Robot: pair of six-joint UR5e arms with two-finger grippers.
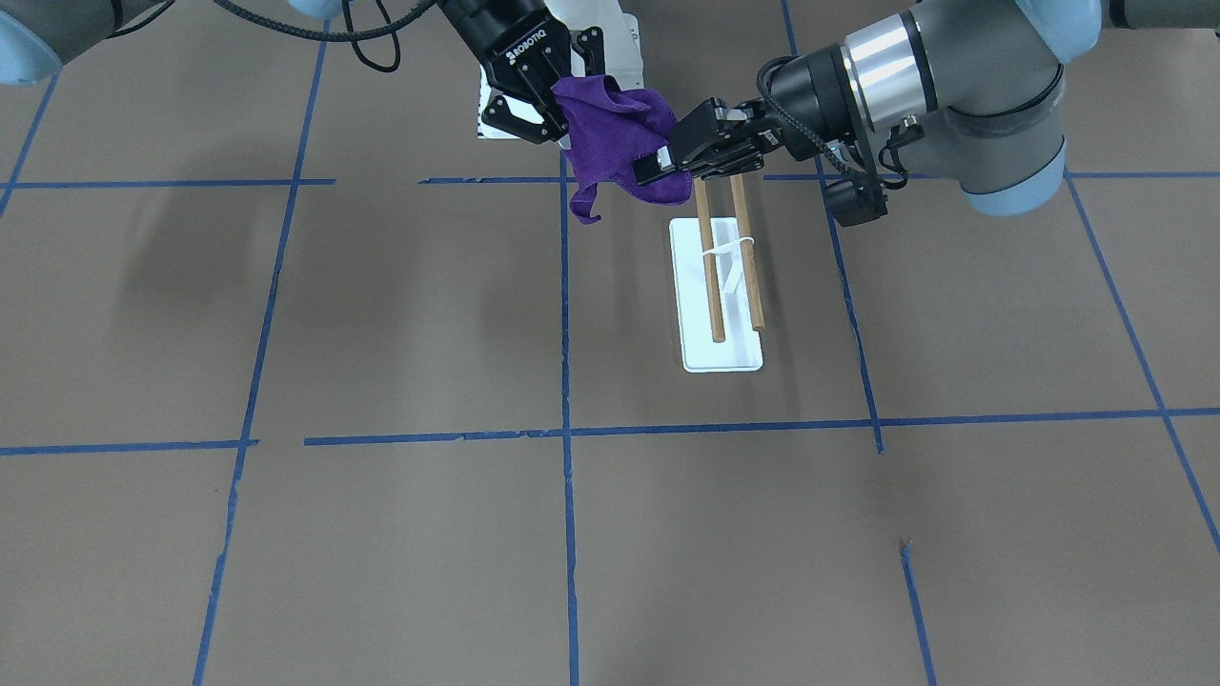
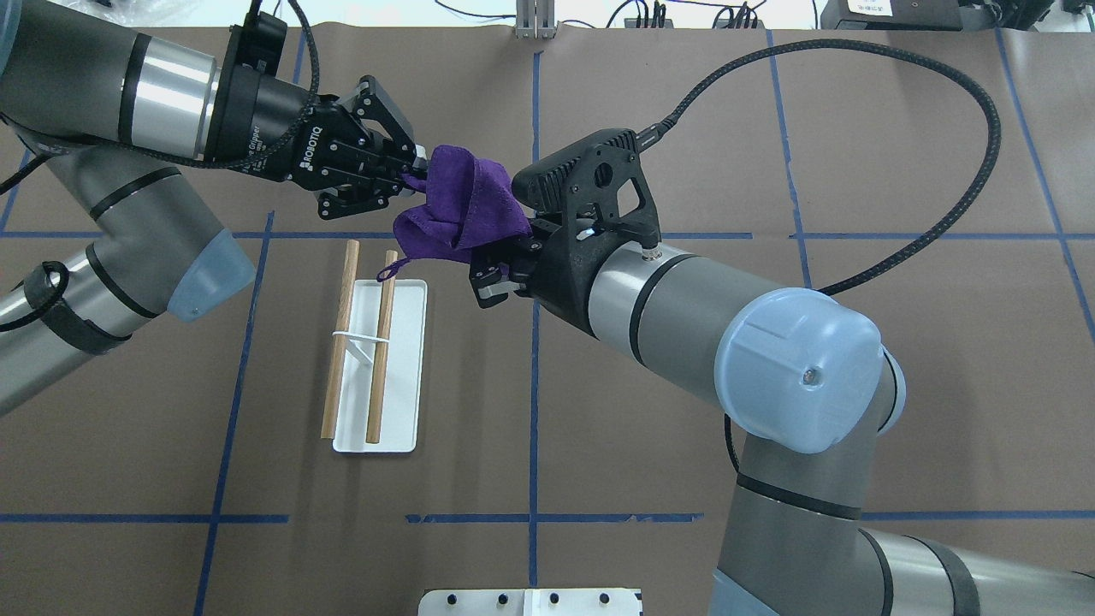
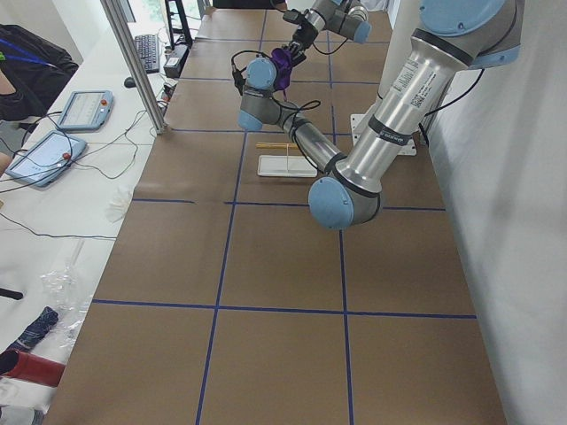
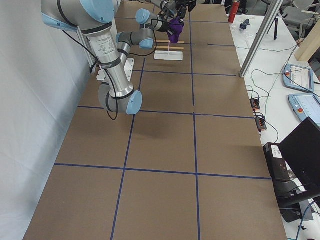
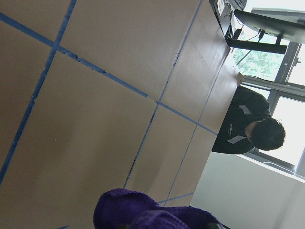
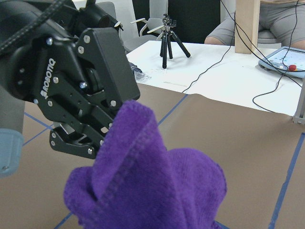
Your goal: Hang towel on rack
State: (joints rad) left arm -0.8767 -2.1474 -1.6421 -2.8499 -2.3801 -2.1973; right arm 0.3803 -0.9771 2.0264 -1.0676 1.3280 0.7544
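1. Towel (image 2: 466,205): 1 only, deep purple, bunched up. It's in the air at upper centre of the overhead view, strung btwn the two claws and not on the rack yet. Its small loop (image 2: 389,272) dangles near the top end of one dowel; touching or not, can't tell.
2. Left gripper (image 2: 412,174): comes in from upper left of the overhead view, jaws narrow, closing on the towel's left edge.
3. Right gripper (image 1: 570,95): fingers mostly hidden under its cam mount and the cloth in the overhead view. In the front view the cloth comes out from btwn them, so I read it as clamped on the other end.
4. Rack (image 2: 381,342): left of centre in the overhead view. Brown dowels (image 2: 340,338) lie side by side on a thin white support, w/ a white base plate (image 2: 406,376) flat on the table (image 2: 299,556). Nothing hangs on it.
5. Step in hand, my read: hand the towel over from right claw to left.
   - Close the left claw on the cloth, then open the right one.
   - Turn it across both dowels, centre it and lower evenly.
   - Keep the loop off the dowel ends.
   - Let go with the left claw only once the weight sits on wood.
   - The rack looks light, so a sideways drag could tip it.
6. Count: 1 towel, 1 rack, 2 dowels, 1 base plate, 2 grippers.
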